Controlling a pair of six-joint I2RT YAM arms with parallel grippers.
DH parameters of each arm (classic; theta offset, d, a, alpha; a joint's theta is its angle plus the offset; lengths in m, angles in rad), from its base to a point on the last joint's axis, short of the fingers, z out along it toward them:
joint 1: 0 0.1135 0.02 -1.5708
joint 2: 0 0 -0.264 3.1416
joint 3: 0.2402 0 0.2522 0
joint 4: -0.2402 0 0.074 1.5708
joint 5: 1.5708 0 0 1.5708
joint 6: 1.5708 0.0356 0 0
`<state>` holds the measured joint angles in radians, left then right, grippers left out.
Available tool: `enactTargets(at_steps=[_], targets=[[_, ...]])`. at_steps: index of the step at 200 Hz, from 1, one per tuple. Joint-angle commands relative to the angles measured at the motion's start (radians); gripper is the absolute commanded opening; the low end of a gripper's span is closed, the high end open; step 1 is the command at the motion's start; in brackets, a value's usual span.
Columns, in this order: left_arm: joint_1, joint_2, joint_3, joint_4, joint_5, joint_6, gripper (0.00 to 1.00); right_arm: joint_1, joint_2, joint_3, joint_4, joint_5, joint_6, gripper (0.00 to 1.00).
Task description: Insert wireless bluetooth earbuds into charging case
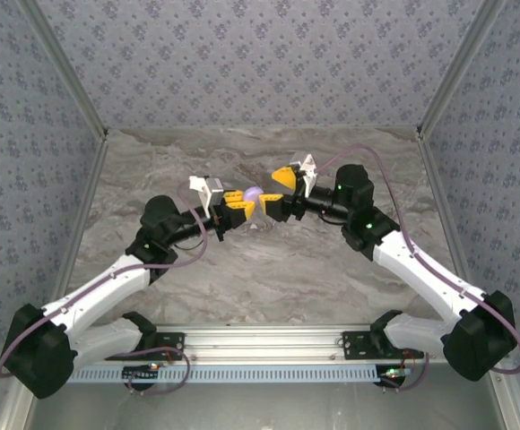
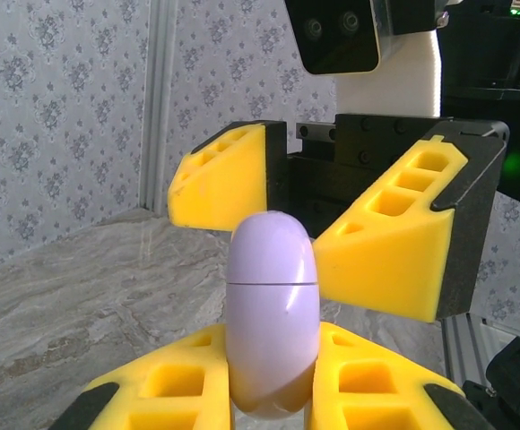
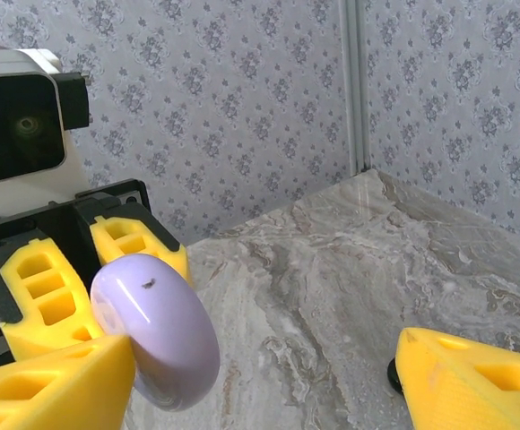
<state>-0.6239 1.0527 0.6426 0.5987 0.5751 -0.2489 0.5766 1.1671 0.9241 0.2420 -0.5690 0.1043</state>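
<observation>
A closed lilac charging case [image 2: 273, 313] stands on edge in the air, and my left gripper [image 2: 273, 381] is shut on its lower half. From above the case [image 1: 254, 193] sits at mid-table between the two grippers. My right gripper [image 3: 264, 376] is open wide facing the left one; the case [image 3: 157, 331] lies just beside its left finger [image 3: 54, 385], and its right finger [image 3: 475, 381] stands far off. The case seam is shut. A small dark object [image 3: 392, 373] peeks out on the table by the right finger; I cannot tell whether it is an earbud.
The marble table [image 1: 269, 269] is walled by patterned panels on three sides. An aluminium rail [image 1: 260, 345] with the arm bases runs along the near edge. The right gripper's yellow fingers [image 2: 394, 251] loom close behind the case in the left wrist view.
</observation>
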Motion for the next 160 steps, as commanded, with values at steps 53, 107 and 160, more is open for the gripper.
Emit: enactTargets(at_steps=[53,107,160], targets=[[-0.017,-0.003,0.061,-0.008,0.054,0.043,0.00,-0.041,0.049,0.074,-0.012,-0.002,0.005,0.76],[-0.018,-0.009,0.060,-0.055,0.010,0.070,0.00,-0.073,-0.009,0.068,-0.028,-0.022,0.031,0.76],[-0.020,-0.061,0.019,-0.060,-0.056,0.097,0.00,-0.139,-0.021,0.108,-0.360,0.106,0.099,0.72]])
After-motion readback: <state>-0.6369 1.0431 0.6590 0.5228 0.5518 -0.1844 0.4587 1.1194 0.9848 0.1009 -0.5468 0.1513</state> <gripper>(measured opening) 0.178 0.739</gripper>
